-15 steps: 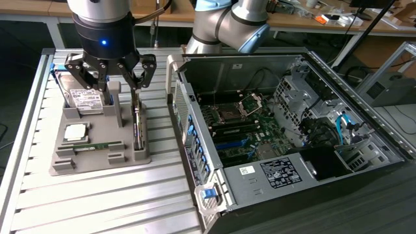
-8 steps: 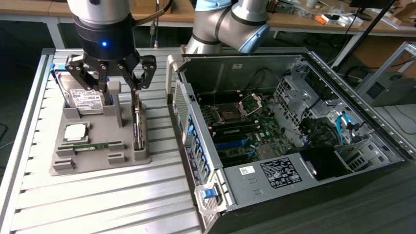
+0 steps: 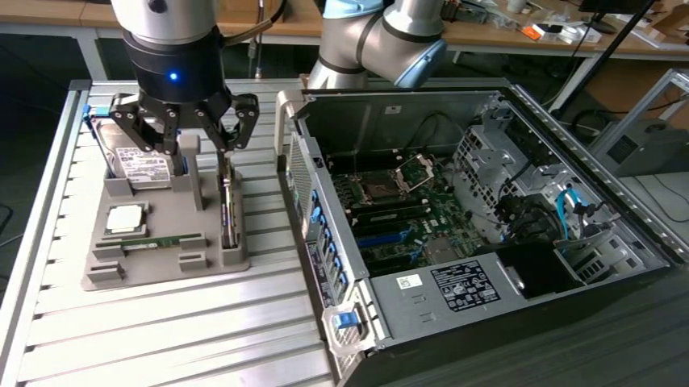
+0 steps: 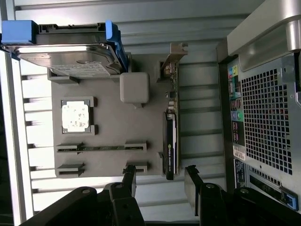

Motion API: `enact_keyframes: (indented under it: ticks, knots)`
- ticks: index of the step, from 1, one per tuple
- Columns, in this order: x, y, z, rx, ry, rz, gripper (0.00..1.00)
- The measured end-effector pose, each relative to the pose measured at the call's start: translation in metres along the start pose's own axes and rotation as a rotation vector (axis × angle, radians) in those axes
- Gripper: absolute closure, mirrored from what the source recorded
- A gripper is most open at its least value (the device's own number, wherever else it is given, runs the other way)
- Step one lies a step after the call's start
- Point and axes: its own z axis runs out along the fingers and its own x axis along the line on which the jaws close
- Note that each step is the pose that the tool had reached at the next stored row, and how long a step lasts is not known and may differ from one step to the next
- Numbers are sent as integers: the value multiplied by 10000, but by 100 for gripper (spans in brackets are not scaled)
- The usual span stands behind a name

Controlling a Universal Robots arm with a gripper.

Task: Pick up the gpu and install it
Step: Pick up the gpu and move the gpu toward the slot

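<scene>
A slatted metal worktop (image 3: 161,339) (image 4: 188,28) carries an open computer case (image 3: 398,314) (image 4: 268,117) on the exterior view's right and a grey holder tray (image 3: 151,270) (image 4: 113,122) on its left. The gpu (image 3: 228,214) (image 4: 170,146) stands on its thin edge in a slot along the tray side nearest the case. Its long axis runs from far to near, parallel to the case wall, and its pale bracket is at the far end. The end effector (image 3: 194,145) (image 4: 160,174) hangs over the far part of the tray with its fingers (image 4: 129,174) spread wide apart, holding nothing. In the wrist view, the end of the card away from the bracket lies between them, untouched. A silver hard drive (image 3: 140,165) (image 4: 66,59) in blue rails stands at the tray's far corner away from the case. A square grey post (image 3: 189,165) (image 4: 134,87) rises between drive and card, close under the fingers. Nearer lie a processor chip (image 3: 124,216) (image 4: 75,116) and a green memory stick (image 3: 161,240) (image 4: 101,148).
</scene>
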Motion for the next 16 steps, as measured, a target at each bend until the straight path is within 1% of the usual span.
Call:
enact_keyframes:
  ticks: [16]
  knots:
    - [2, -4, 87, 0, 0, 0, 46]
